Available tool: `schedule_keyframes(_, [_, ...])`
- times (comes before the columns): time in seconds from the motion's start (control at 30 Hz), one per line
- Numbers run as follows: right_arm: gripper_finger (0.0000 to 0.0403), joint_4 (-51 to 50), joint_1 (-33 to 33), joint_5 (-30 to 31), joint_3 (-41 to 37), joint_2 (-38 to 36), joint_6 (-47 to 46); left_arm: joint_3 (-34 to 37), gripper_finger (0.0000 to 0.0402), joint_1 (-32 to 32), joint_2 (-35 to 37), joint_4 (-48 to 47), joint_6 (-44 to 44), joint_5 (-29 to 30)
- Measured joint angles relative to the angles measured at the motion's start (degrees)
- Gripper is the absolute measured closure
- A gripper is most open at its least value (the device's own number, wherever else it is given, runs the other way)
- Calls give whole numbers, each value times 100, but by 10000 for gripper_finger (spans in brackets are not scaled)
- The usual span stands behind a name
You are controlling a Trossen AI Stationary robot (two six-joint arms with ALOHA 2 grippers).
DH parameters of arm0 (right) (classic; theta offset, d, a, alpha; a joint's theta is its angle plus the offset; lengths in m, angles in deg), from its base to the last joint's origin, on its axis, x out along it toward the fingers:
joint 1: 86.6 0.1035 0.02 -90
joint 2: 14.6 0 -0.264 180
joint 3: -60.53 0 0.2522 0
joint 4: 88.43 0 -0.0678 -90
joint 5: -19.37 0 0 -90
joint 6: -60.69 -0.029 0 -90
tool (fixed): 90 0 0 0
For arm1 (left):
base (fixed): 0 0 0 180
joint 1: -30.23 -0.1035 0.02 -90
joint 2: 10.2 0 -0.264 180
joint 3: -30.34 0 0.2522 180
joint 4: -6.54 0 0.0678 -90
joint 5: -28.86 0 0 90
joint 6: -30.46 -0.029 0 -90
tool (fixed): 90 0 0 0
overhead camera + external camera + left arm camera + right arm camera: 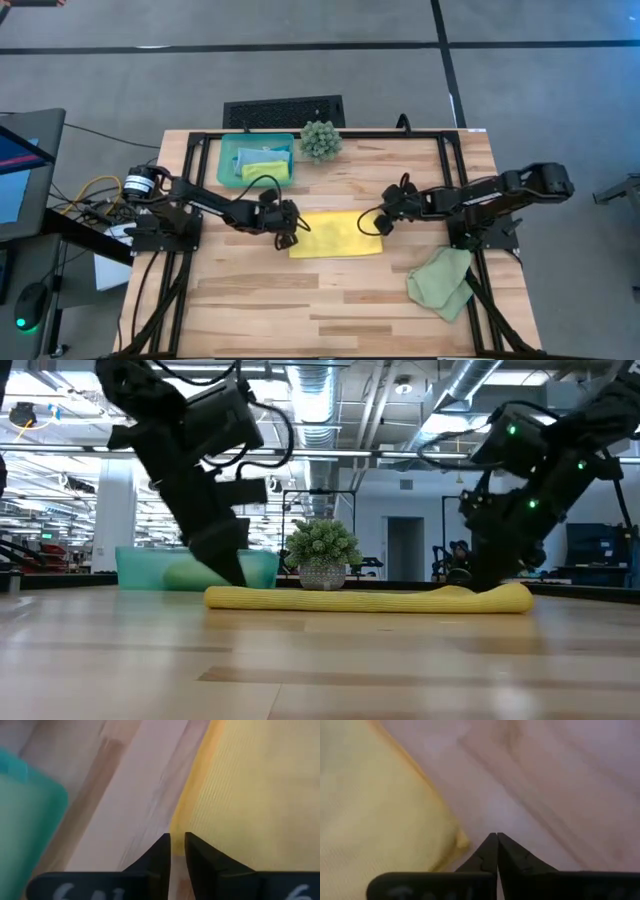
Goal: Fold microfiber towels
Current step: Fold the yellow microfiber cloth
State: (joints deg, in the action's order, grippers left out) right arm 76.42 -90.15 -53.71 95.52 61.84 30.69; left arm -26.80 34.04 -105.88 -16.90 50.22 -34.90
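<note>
1. Nearest the table's front edge, at the right, a pale sage green microfiber towel [442, 282] lies crumpled and unfolded, right by the right arm's base; it looks like work left to do.
2. In the middle of the wooden table [330, 310], the soft yellow microfiber towel [336, 233] lies as a flat rectangle, seemingly mid-fold.
3. The left gripper [177, 846] sits low at that towel's left edge, fingers nearly together with a thin gap, holding that edge.
4. The right gripper [497, 845] sits just off its right corner, fingers pressed together on nothing.
5. Farthest back, the teal translucent plastic tray [229, 152] holds folded light blue and lime green cloths [264, 164], apparently finished, beside the spiky green ball-shaped plant [320, 140].
</note>
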Motion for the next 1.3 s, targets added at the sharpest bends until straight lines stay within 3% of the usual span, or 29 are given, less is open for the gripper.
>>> schedule_keyframes(0.13, [382, 55, 143, 71, 107, -315, 20, -252, 356, 40, 42, -19, -115, -4])
schedule_keyframes(0.23, [395, 494, 234, -433, 118, -322, 206, -301, 356, 66, 34, 21, -240, -24])
schedule_keyframes(0.37, [396, 796, 186, -632, 104, 165, 233, -283, 356, 25, -182, 34, -383, -28])
schedule_keyframes(0.6, [385, 925, 13, -399, 140, 851, 52, -286, 356, 93, -620, 149, -84, -120])
schedule_keyframes(0.77, [389, 585, -35, -344, 178, 500, 474, -448, 356, 449, -436, -304, 90, -54])
schedule_keyframes(1.0, [384, 112, 63, -444, 279, -278, 517, -778, 356, 495, -226, -669, -169, 536])
schedule_keyframes(1.1, [385, 148, 314, -662, 284, -334, 714, -882, 356, 499, -210, -454, -223, 204])
schedule_keyframes(1.3, [386, 438, 758, -1155, 282, 173, 942, -882, 356, 499, -437, 41, -622, -1358])
